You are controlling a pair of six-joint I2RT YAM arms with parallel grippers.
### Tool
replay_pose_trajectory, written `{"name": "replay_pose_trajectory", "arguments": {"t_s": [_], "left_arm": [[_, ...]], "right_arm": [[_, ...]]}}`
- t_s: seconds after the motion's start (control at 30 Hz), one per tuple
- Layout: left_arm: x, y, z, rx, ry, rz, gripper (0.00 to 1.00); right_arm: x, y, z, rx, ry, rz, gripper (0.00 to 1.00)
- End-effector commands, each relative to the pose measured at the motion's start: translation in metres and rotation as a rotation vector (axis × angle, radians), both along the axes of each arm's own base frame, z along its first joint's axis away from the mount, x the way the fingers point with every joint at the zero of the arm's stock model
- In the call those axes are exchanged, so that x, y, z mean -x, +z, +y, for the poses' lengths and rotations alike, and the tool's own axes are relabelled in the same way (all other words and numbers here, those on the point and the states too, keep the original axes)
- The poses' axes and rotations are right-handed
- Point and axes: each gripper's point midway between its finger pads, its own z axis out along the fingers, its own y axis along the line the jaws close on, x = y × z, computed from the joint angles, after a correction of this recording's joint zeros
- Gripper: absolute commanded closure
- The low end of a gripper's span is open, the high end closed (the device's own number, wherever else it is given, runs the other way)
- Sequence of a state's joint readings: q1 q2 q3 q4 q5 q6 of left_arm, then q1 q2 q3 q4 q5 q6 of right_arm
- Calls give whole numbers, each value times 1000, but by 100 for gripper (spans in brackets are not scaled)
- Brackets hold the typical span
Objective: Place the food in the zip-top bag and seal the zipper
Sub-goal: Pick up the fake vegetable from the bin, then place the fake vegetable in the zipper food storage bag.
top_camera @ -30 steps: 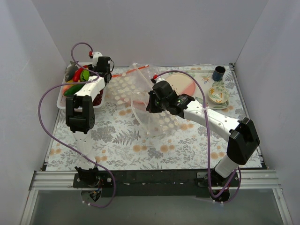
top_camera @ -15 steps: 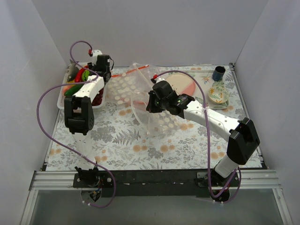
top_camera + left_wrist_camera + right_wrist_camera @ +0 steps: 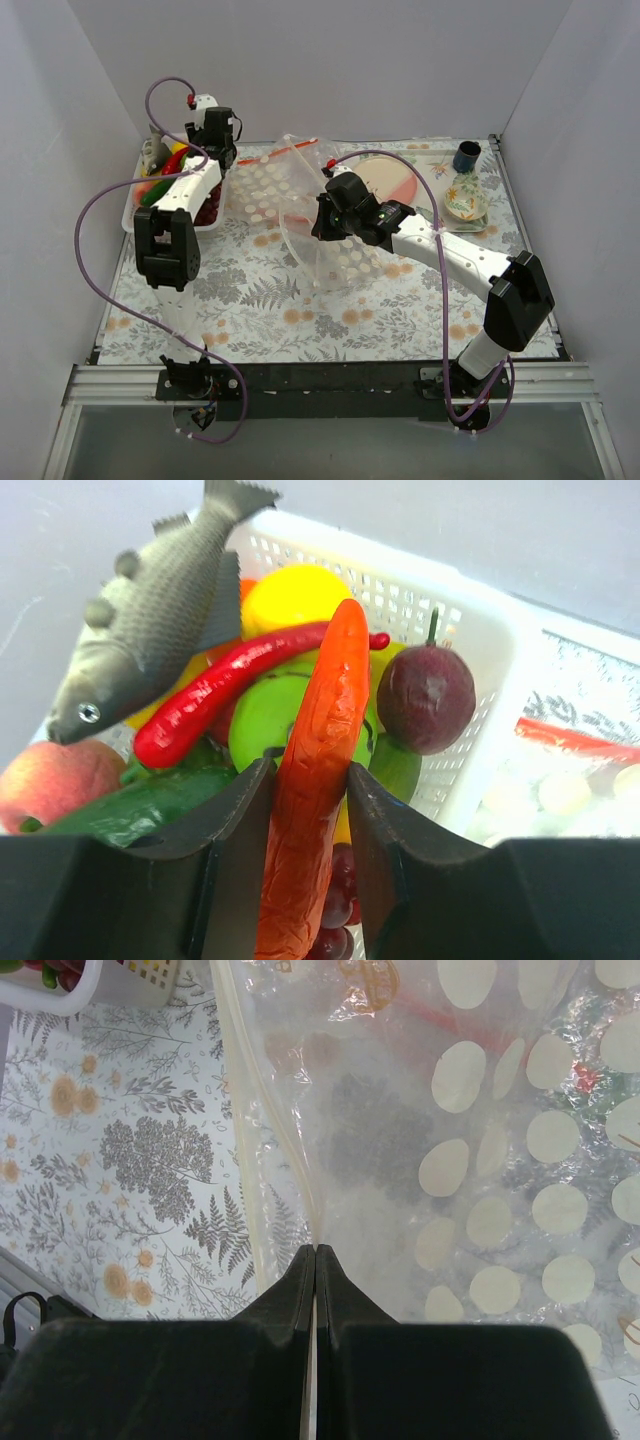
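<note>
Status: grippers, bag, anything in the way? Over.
Left gripper shut on long orange vegetable, over basket. Right gripper pinching zip-top bag edge. Nothing seen between basket and bag.

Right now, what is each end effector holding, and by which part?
Left end effector: the long orange vegetable, clamped partway along its length. Right end effector: the zip-top bag, pinched at a folded edge.

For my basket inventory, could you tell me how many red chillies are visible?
1: the red chilli lies across the green fruit beside the grey fish in the white basket; others may be hidden.
</note>
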State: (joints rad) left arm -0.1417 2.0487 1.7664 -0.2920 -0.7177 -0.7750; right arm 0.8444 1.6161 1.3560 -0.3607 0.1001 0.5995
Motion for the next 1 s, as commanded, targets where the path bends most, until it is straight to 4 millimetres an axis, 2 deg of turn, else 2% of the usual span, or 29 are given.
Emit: {"name": "replay_pose_trajectory", "arguments": {"t_s": [0.0, 0.23, 0.3, 0.33, 0.37, 0.4, 0.43, 0.47, 0.5, 0.53, 0.57, 0.6, 0.7, 0.73, 0.77, 0.8, 0.83, 0.87, 0.9, 0.93, 0.97], "left_arm": [[8, 85, 1, 4, 9, -166, 75], [18, 117, -4, 58, -8, -236, 81], [22, 118, -13, 131, -38, -243, 84], [29, 133, -19, 177, -56, -278, 85], [34, 130, -24, 213, -72, -273, 86], [38, 133, -37, 300, -112, -293, 87], [50, 151, -42, 354, -132, -336, 89], [58, 156, -48, 401, -155, -351, 90], [63, 149, -64, 490, -199, -346, 90], [71, 151, -70, 533, -214, -356, 92], [87, 171, -77, 588, -248, -398, 92], [92, 160, -85, 629, -274, -387, 92], [121, 181, -113, 781, -373, -453, 95], [129, 166, -126, 845, -388, -430, 95], [141, 187, -131, 871, -438, -511, 94], [148, 188, -136, 902, -460, -528, 95], [154, 170, -145, 950, -466, -505, 94], [158, 179, -150, 979, -494, -539, 94], [166, 186, -153, 993, -521, -562, 94], [172, 174, -165, 1010, -544, -537, 94], [176, 179, -168, 1011, -561, -571, 94]], "right_arm": [[-3, 17, 6, -56, 1, -40, 99], [-7, 16, 8, -52, -6, -47, 99], [-8, 17, 9, -53, -8, -49, 99], [-10, 19, 10, -56, -10, -54, 99], [-11, 20, 12, -61, -11, -54, 99], [-12, 21, 12, -64, -14, -53, 99], [-12, 24, 13, -69, -15, -57, 99], [-15, 28, 16, -77, -18, -62, 99], [-16, 28, 17, -77, -19, -59, 99], [-18, 30, 17, -76, -26, -63, 99], [-22, 35, 20, -82, -31, -70, 99], [-24, 37, 21, -83, -36, -71, 99], [-30, 48, 32, -128, -45, -57, 99], [-28, 52, 37, -145, -33, -42, 99], [-30, 52, 43, -159, -27, -29, 99], [-29, 63, 51, -205, -24, -13, 99], [-29, 67, 55, -225, -22, -4, 99], [-30, 67, 59, -237, -25, 10, 99], [-30, 76, 64, -263, -18, 14, 99], [-31, 78, 67, -283, -30, 32, 99], [-33, 78, 69, -290, -36, 35, 99]]}}
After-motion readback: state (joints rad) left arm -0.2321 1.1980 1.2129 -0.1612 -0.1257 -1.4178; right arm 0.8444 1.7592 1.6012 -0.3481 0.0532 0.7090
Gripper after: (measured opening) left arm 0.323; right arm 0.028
